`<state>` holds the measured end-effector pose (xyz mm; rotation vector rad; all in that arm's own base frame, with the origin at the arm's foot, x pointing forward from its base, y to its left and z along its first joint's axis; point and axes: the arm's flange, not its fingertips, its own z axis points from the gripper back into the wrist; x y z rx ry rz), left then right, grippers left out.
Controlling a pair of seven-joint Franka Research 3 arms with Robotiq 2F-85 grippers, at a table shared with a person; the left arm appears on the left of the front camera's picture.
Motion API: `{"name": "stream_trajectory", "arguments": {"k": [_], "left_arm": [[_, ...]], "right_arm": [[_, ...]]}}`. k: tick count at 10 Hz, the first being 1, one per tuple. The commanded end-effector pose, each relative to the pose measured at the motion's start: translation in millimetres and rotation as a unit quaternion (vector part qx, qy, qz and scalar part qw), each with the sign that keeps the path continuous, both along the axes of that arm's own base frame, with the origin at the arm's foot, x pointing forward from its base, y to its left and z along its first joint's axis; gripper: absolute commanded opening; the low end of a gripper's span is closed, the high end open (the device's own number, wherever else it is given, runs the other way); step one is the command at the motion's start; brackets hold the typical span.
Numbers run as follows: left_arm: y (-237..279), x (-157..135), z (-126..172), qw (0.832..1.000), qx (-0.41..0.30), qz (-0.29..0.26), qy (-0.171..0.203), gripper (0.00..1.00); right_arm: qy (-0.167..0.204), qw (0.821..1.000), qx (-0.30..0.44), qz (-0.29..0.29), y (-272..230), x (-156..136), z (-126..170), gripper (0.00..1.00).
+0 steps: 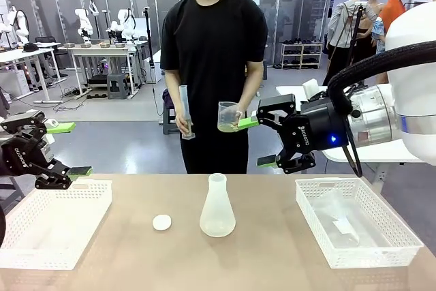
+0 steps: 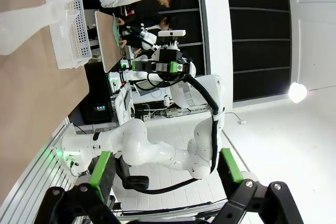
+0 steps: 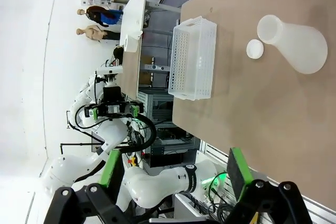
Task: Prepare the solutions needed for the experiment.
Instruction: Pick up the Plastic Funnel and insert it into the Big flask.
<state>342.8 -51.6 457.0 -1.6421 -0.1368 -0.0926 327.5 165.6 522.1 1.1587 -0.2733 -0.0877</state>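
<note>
1. Front view: the person at 12 o'clock across the table holds a cup with a thin band of yellow-green liquid in the bottom, plus a tall clear tube. The right gripper hangs at the cup's 3 o'clock, fingers wide apart and empty. Its top pad overlaps the cup's edge, but I can't tell if it's touching. The left gripper, at 9 o'clock, is spread and empty too. The flask stands mid-table with the white disc at its 9 o'clock, then the left basket and the right basket out at the sides.
2. Left wrist view: fingers apart with nothing between them. The flask and right basket are up around 10 to 11 o'clock.
3. Right wrist view: fingers apart and empty. The flask lies at 2 o'clock with the disc just beside its neck, and the left basket is near 12.
</note>
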Motion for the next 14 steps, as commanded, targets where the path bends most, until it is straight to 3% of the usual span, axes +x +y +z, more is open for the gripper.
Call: {"name": "stream_trajectory", "arguments": {"k": [1, 2, 3, 5, 8, 9, 10, 14], "left_arm": [[0, 0, 2, 1.000, -0.006, -0.003, 0.002, 1.00], [0, 0, 2, 1.000, -0.006, -0.003, 0.002, 1.00], [0, 0, 2, 1.000, -0.006, -0.003, 0.002, 1.00], [0, 0, 2, 1.000, -0.006, -0.003, 0.002, 1.00], [0, 0, 2, 1.000, -0.006, -0.003, 0.002, 1.00], [0, 0, 2, 1.000, -0.006, -0.003, 0.002, 1.00], [0, 0, 2, 1.000, -0.006, -0.003, 0.002, 1.00], [0, 0, 2, 1.000, -0.006, -0.003, 0.002, 1.00]], "right_arm": [[-0.052, 0.997, -0.064, 0.004, -8, 19, 3, 1.00], [-0.113, 0.983, -0.141, 0.017, -22, 44, 6, 1.00], [-0.123, 0.969, -0.210, 0.047, -36, 69, 6, 1.00], [-0.137, 0.945, -0.278, 0.099, -55, 97, 4, 1.00], [-0.166, 0.894, -0.378, 0.176, -90, 125, 3, 1.00], [-0.154, 0.887, -0.398, 0.179, -95, 128, 1, 1.00], [-0.146, 0.908, -0.365, 0.147, -86, 120, -2, 1.00], [-0.146, 0.908, -0.365, 0.147, -86, 120, -2, 1.00]]}}
